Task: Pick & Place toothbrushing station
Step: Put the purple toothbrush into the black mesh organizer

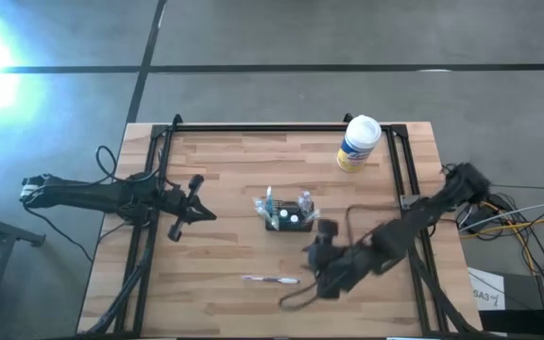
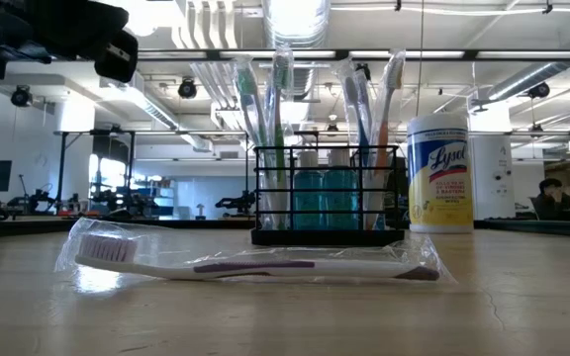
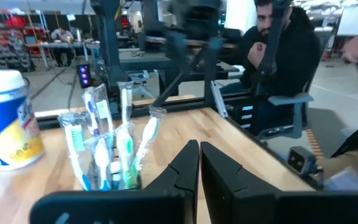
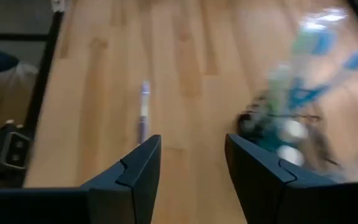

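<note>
The toothbrushing station (image 1: 286, 216) is a small black wire holder. It stands on its base at the table's middle and holds several wrapped toothbrushes (image 2: 277, 109) upright. It also shows in the low view (image 2: 327, 203), the left wrist view (image 3: 107, 163) and the right wrist view (image 4: 286, 127). One wrapped toothbrush (image 1: 270, 280) lies flat on the table in front of the station, toward the near edge (image 2: 255, 263). My right gripper (image 1: 314, 253) hovers open, just right of and nearer than the station, with nothing between its fingers (image 4: 188, 171). My left gripper (image 1: 196, 203) waits shut to the station's left (image 3: 199, 158).
A white-and-yellow wipes canister (image 1: 358, 142) stands at the far right of the table (image 2: 440, 173). A black metal frame (image 1: 281, 127) runs along the table's far and side edges. A person (image 3: 278, 56) sits beyond the right edge. Bare wood lies at the near left.
</note>
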`<state>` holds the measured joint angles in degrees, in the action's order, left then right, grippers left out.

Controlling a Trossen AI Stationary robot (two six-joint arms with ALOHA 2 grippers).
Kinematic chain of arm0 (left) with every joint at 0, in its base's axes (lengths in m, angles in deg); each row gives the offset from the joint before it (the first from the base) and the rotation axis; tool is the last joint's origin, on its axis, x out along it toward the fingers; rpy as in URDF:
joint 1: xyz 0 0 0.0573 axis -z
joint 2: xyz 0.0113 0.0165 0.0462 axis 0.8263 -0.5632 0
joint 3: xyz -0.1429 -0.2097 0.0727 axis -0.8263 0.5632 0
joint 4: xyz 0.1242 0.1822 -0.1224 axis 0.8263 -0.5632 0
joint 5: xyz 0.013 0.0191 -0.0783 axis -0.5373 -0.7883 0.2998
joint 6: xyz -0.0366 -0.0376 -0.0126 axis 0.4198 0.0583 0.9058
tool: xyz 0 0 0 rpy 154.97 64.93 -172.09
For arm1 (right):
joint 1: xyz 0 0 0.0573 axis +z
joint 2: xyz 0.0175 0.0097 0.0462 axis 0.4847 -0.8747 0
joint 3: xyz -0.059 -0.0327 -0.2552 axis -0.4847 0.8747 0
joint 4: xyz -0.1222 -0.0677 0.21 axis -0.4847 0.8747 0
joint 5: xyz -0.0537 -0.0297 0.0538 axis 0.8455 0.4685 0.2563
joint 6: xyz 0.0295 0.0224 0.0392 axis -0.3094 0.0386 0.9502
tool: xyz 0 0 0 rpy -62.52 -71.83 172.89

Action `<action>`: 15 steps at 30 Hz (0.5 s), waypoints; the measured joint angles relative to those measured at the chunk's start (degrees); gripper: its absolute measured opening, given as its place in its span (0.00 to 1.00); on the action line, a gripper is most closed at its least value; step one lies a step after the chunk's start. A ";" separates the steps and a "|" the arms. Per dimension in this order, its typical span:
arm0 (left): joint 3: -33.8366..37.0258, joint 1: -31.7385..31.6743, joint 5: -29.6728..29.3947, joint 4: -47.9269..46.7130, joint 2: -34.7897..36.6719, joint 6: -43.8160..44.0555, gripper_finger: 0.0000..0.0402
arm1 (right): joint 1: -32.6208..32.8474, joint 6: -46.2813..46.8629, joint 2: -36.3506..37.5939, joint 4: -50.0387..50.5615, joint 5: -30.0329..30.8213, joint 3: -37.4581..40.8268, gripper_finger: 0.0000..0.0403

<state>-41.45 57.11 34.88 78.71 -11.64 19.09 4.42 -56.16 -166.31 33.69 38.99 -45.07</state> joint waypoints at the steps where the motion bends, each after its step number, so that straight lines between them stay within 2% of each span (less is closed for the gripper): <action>1: 0.00 0.00 -0.22 0.00 0.00 -0.78 0.05 | 0.51 0.00 -2.16 0.00 0.00 -1.77 0.43; 6: 0.00 -0.01 -0.23 0.02 0.00 -1.16 0.05 | 1.23 0.49 -13.12 -0.04 -0.39 -8.77 0.40; 12: 0.00 -0.02 -0.22 0.79 0.00 -2.74 0.05 | 0.93 4.44 -22.63 0.07 -0.64 -11.94 0.39; 15: -0.01 -0.02 -0.21 0.96 -0.01 -4.19 0.05 | -0.06 6.45 -25.28 -0.03 -8.60 -12.04 0.39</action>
<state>-41.46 57.09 34.67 79.68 -11.65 14.90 4.36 -49.71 -191.59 33.66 30.39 -57.10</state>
